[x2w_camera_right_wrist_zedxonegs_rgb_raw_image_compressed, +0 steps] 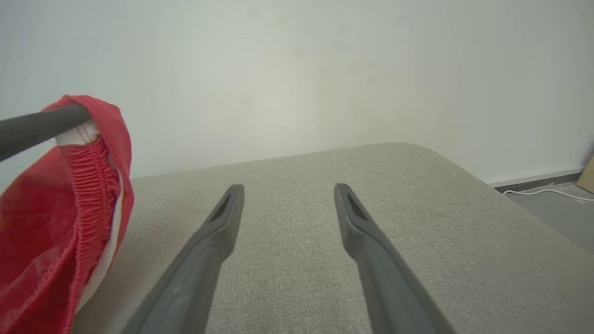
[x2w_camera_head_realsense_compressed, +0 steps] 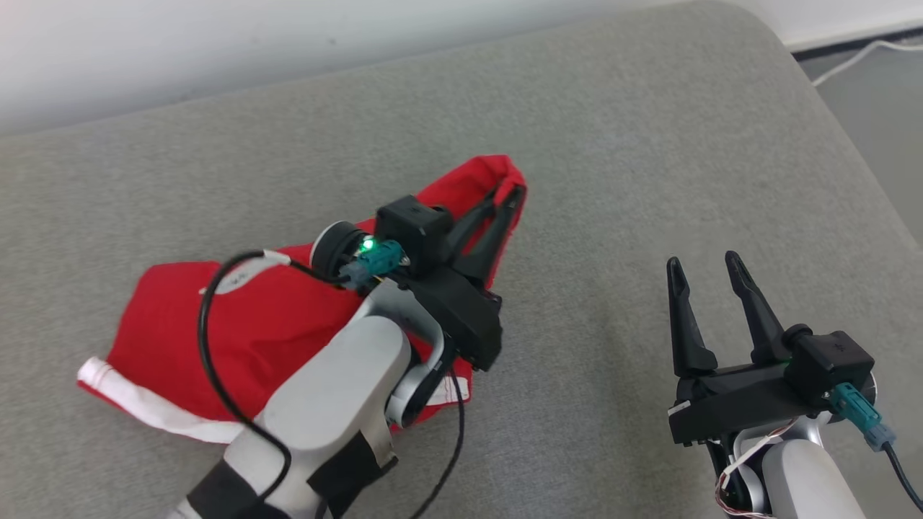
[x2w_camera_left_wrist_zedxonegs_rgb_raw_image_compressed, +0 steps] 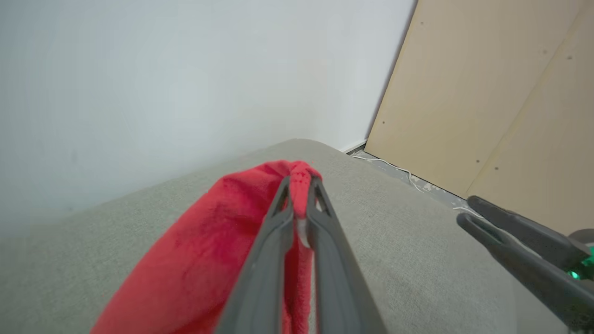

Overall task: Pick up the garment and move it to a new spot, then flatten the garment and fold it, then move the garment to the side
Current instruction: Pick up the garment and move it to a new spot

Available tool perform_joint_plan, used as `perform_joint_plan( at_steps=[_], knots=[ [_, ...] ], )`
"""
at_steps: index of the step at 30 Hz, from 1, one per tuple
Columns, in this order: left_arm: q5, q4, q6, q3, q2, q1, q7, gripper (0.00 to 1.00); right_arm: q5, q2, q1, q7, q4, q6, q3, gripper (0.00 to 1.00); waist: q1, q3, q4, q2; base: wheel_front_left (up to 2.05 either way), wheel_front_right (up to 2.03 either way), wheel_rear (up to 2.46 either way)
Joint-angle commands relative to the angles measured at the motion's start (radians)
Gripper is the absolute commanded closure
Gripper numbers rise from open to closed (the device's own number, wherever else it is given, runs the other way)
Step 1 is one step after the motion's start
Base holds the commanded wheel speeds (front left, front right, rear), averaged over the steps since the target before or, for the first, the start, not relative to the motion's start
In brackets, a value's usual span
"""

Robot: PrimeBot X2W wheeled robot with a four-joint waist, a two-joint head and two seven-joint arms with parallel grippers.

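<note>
The garment point(x2w_camera_head_realsense_compressed: 259, 324) is red with white trim and lies crumpled on the grey cushion point(x2w_camera_head_realsense_compressed: 613, 180), left of centre. My left gripper point(x2w_camera_head_realsense_compressed: 508, 189) is shut on its upper edge and holds that edge lifted off the cushion. From the left wrist, the two fingers pinch the red cloth point(x2w_camera_left_wrist_zedxonegs_rgb_raw_image_compressed: 199, 250) at their tips point(x2w_camera_left_wrist_zedxonegs_rgb_raw_image_compressed: 300, 183). The right wrist view has the gathered red waistband point(x2w_camera_right_wrist_zedxonegs_rgb_raw_image_compressed: 93, 171) hanging at far left. My right gripper point(x2w_camera_head_realsense_compressed: 703, 261) stands open to the right of the garment, with nothing between its fingers point(x2w_camera_right_wrist_zedxonegs_rgb_raw_image_compressed: 287, 188).
The cushion's rounded far-right corner point(x2w_camera_head_realsense_compressed: 757, 43) drops to a grey floor with a white cable point(x2w_camera_head_realsense_compressed: 858, 58). A pale wall runs behind the cushion. Beige boards point(x2w_camera_left_wrist_zedxonegs_rgb_raw_image_compressed: 501, 93) stand beyond the corner. A black cable point(x2w_camera_head_realsense_compressed: 209, 353) loops off my left forearm.
</note>
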Motion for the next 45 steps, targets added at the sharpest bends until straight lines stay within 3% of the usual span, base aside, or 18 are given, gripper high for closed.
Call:
perform_joint_plan(
  at_steps=[1, 5, 6, 7, 13, 18, 31, 39, 45],
  knots=[
    [-0.023, 0.033, 0.003, -0.011, 0.004, -0.021, -0.018, 1.00, 0.008, 0.006, -0.009, -0.008, 0.007, 0.000, 0.003, 0.00, 0.0000, 0.048, -0.050, -0.0001, 0.00, 0.00, 0.00],
    [-0.115, 0.145, 0.007, -0.060, 0.002, -0.065, -0.070, 1.00, 0.011, 0.013, -0.021, -0.019, 0.025, 0.000, 0.009, 0.00, 0.0000, 0.060, -0.055, -0.0001, 0.00, 0.00, 0.00],
    [-0.129, 0.160, 0.009, -0.072, 0.003, -0.073, -0.083, 0.82, 0.011, 0.014, -0.020, -0.022, 0.030, 0.000, 0.009, 0.00, 0.0000, 0.060, -0.054, -0.0001, 0.00, 0.00, 0.00],
    [-0.141, 0.173, 0.013, -0.087, 0.003, -0.080, -0.096, 0.00, 0.011, 0.014, -0.019, -0.024, 0.035, 0.000, 0.008, 0.00, 0.0000, 0.059, -0.049, -0.0001, 0.00, 0.00, 0.00],
    [-0.196, 0.188, 0.024, -0.152, 0.003, -0.088, -0.144, 0.00, 0.004, 0.009, -0.018, -0.029, 0.047, 0.000, -0.004, 0.00, 0.0000, 0.038, -0.003, -0.0001, 0.00, 0.00, 0.00],
    [-0.161, 0.168, 0.051, -0.125, 0.007, -0.053, -0.157, 0.00, -0.002, 0.001, -0.003, -0.021, 0.041, 0.000, -0.008, 0.00, 0.0000, 0.009, 0.049, -0.0001, 0.00, 0.00, 0.00],
    [0.020, -0.084, 0.131, 0.229, 0.162, 0.189, -0.158, 0.00, -0.014, -0.012, 0.042, 0.014, 0.007, 0.000, -0.018, 0.00, 0.0000, -0.065, 0.169, -0.0001, 0.00, 0.00, 0.00],
    [0.075, -0.163, 0.147, 0.424, 0.208, 0.352, -0.157, 0.00, -0.019, -0.014, 0.076, 0.037, -0.007, 0.000, -0.016, 0.00, 0.0000, -0.111, 0.205, -0.0001, 0.00, 0.00, 0.00],
    [0.141, -0.238, 0.165, 0.517, 0.253, 0.504, -0.157, 0.00, -0.021, -0.018, 0.111, 0.053, -0.019, 0.000, -0.004, 0.00, 0.0000, -0.156, 0.218, -0.0001, 0.00, 0.00, 0.00]
  ],
)
